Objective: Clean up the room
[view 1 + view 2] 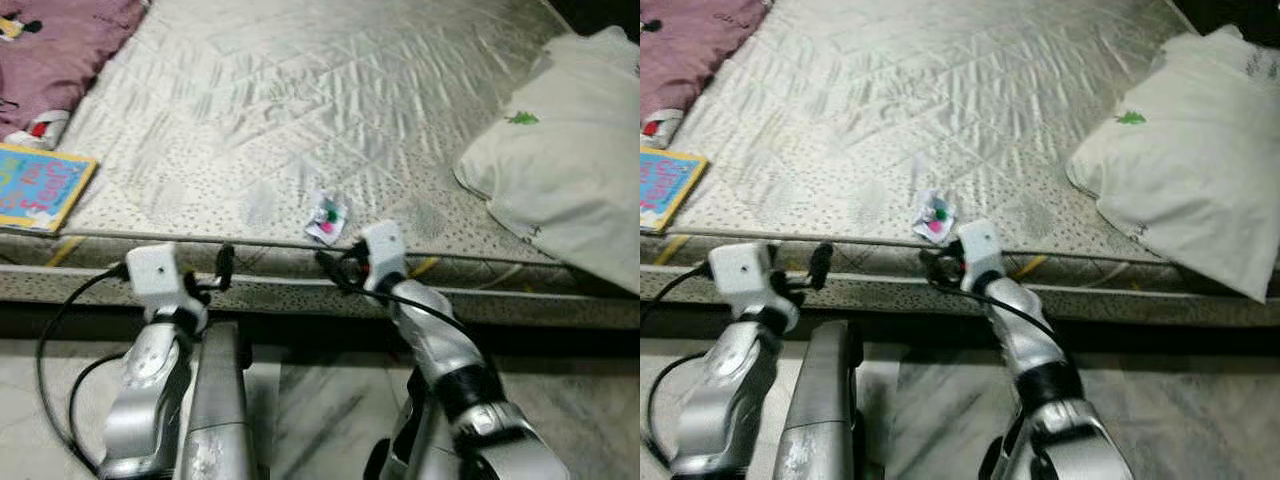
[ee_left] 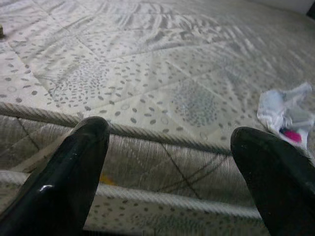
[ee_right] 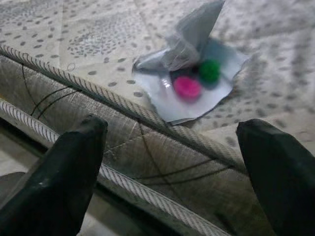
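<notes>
A small white wrapper [image 1: 326,218] with pink and green spots lies at the near edge of the pale quilted mattress [image 1: 300,110]. In the right wrist view the wrapper [image 3: 189,81] sits just beyond the mattress piping. My right gripper [image 1: 335,268] hangs open at the mattress side, right below the wrapper, with one black finger [image 3: 69,177] on each side of the view. My left gripper [image 1: 222,270] is open too, level with the mattress edge and left of the wrapper [image 2: 288,115], holding nothing.
A white pillow [image 1: 565,165] lies on the mattress's right side. A colourful book [image 1: 40,187] rests at the left edge, beside a maroon blanket [image 1: 55,50]. Below the mattress is pale marble floor [image 1: 320,420].
</notes>
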`<state>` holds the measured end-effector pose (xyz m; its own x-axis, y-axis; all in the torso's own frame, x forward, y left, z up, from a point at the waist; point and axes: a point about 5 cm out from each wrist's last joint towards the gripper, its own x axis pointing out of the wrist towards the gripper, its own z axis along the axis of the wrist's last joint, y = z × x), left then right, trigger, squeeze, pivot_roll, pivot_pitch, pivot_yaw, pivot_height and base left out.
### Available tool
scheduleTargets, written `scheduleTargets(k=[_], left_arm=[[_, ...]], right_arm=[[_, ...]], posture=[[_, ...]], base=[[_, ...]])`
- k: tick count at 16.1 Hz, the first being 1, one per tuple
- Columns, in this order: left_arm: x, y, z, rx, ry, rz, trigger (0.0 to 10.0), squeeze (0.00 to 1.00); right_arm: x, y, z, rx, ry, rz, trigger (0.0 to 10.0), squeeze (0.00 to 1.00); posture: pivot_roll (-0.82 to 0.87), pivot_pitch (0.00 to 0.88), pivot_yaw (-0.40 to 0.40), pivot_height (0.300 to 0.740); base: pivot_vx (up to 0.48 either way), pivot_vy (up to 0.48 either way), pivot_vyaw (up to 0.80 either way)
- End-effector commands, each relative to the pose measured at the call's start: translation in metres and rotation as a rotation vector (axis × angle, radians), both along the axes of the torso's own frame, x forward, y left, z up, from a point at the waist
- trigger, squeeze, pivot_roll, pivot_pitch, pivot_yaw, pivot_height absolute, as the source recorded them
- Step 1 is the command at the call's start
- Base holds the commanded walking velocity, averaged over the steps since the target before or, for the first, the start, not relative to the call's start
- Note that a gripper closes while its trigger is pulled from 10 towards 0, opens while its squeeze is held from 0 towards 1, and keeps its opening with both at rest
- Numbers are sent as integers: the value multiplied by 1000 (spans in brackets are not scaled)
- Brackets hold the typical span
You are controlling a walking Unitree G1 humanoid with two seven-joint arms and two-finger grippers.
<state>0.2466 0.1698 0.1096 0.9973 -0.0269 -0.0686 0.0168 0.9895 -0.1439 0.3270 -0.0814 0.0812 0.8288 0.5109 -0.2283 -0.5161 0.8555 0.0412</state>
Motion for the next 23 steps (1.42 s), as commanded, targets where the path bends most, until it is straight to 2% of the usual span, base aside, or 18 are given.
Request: scheduleTargets(k=[1, 3, 5, 7, 10, 14, 19, 23], left_arm=[[-7, 1, 2, 19, 10, 1, 10000, 0], [-16, 3, 5, 29, 13, 4, 10000, 0], [-24, 4, 11, 44, 20, 11, 10000, 0], [-29, 5, 13, 50, 31, 16, 10000, 0], [-34, 5, 14, 54, 47, 18, 10000, 0], [-39, 6, 17, 54, 64, 31, 10000, 0], [-37, 5, 18, 54, 69, 29, 10000, 0], [-36, 4, 18, 52, 70, 34, 10000, 0]], right_arm=[[6, 7, 6, -10, -24, 19, 10000, 0], [16, 14, 18, 15, -76, -25, 10000, 0], [33, 9, 40, 52, -173, -133, 10000, 0], [39, 6, 46, 52, -200, -170, 10000, 0], [41, 5, 43, 33, -201, -211, 10000, 0], [42, 20, 40, 25, -159, -200, 10000, 0], [48, 28, 57, 84, -225, -210, 10000, 0], [45, 37, 58, 106, -248, -207, 10000, 0]], posture=[[181, 193, -60, 482], [222, 217, -46, 482], [250, 234, -39, 482], [259, 245, -35, 482], [271, 260, -34, 482], [288, 280, -39, 482], [282, 280, -38, 482], [284, 279, -46, 482]], base=[[0, 0, 0], [0, 0, 0], [0, 0, 0], [0, 0, 0], [0, 0, 0], [0, 0, 0], [0, 0, 0], [0, 0, 0]])
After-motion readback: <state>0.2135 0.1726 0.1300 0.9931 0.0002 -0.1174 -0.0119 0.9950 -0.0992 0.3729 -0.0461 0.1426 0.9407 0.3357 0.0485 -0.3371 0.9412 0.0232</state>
